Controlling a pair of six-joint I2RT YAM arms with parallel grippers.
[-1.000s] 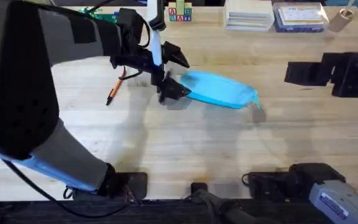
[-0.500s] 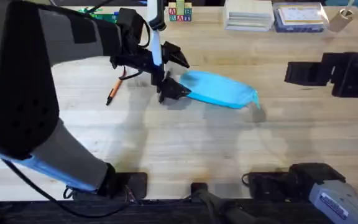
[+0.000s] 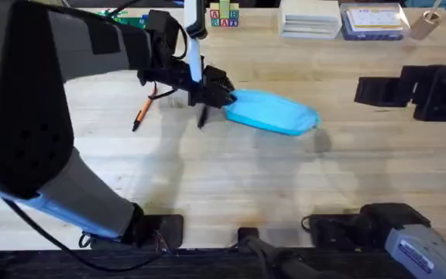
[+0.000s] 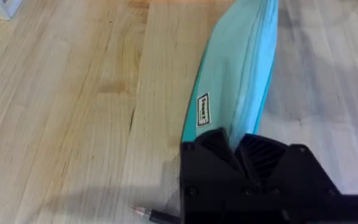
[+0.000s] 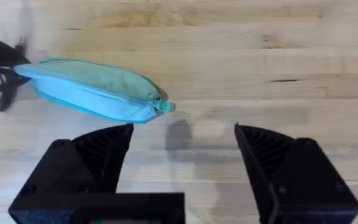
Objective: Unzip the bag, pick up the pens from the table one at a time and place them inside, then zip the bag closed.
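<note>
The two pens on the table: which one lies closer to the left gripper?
The black pen: it lies right beside the left gripper clamped on the bag. The orange pen lies farther off, away from the bag.

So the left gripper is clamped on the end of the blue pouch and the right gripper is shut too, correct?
Not quite. The left gripper is clamped on the end of the blue pouch, but the right gripper is open, its fingers spread wide apart with bare table between them, as the right wrist view shows.
</note>
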